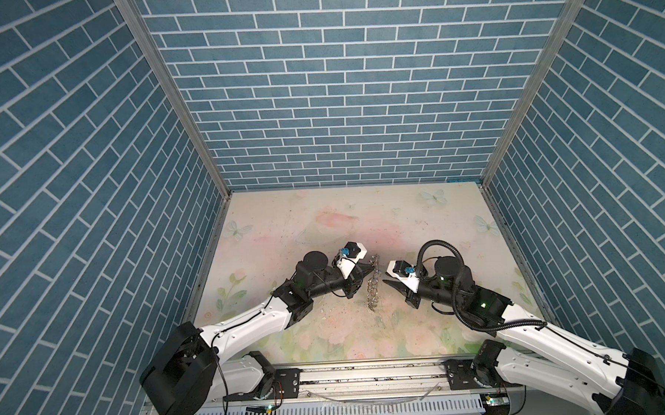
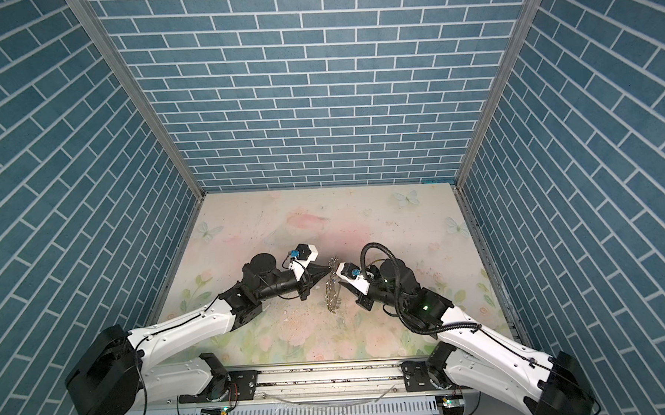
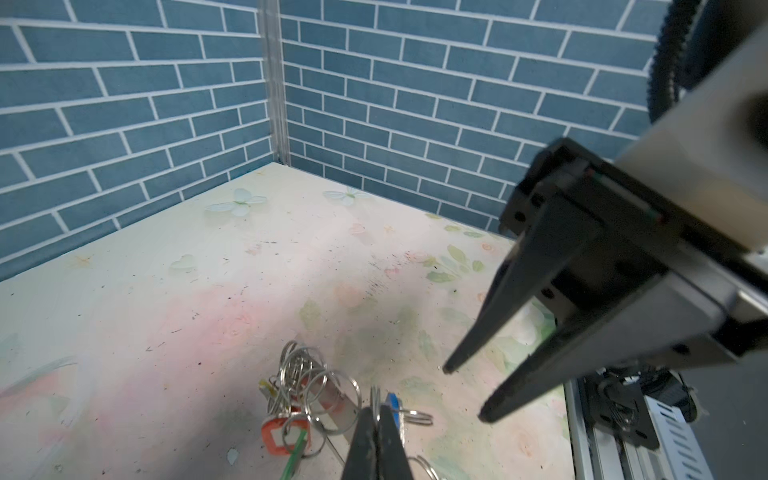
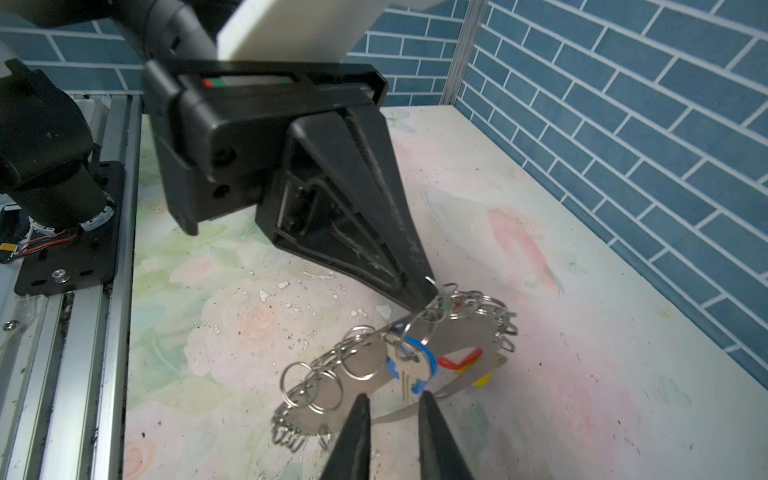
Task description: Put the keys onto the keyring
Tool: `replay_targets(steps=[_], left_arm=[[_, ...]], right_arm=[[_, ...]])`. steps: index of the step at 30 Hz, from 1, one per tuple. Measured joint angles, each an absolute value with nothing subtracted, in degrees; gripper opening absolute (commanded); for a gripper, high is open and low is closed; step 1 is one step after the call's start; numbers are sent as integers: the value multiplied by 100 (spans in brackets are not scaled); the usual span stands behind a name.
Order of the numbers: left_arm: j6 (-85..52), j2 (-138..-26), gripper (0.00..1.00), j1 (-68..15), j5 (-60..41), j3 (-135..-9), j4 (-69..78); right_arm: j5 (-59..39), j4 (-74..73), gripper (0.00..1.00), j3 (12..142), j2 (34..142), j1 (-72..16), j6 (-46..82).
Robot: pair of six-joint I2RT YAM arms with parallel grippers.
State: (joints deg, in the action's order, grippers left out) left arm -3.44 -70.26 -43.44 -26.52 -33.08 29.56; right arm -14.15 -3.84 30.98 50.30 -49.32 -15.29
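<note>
While keyring (image 4: 469, 332) hangs tilted over table (image 4: 582, 332), one split ring (image 4: 435, 291) at its top is pinched in my left pincer (image 4: 428, 295), tips pressed together on it. Blue key (image 4: 409, 368) dangles from ring on hoop (red tag (image 4: 459, 361), yellow tag (image 4: 482, 380) behind). My right pincer (image 4: 392, 399) just beside blue key, jaws little spread, nothing between. Lower hoop end: cannot tell if touching table.

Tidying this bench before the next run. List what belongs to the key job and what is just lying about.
Job: keyring, pinched by the shut left gripper; blue-tagged key; red tag; yellow tag; open right gripper.
Lying about: white flakes on the table.
</note>
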Motion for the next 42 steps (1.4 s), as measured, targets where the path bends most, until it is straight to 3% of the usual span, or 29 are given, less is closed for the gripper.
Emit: replay_targets(steps=[10,18,33,40,42], left_arm=[[-917,-7303,0,-4346,-2534,-3343,3262],[-1127,-7422,0,-4366,-2571,-3343,3503],[-1184,-7422,0,-4381,-2593,-3343,3509],[-1184,-7439,0,-4403,-2569,-3343,3498],[-1184,-7456,0,-4414,-2534,-3343,3503]], right_arm=[[-1203,-1444,23,3002,5284,-5000,-1538],[-993,-1496,21,3002,5596,-5022,-1540],[-709,-1262,1,3030,5833,-5009,-1492],[-751,-1194,1,3059,5867,-5009,-1426],[-725,-1149,5,3083,5872,-5009,-1367]])
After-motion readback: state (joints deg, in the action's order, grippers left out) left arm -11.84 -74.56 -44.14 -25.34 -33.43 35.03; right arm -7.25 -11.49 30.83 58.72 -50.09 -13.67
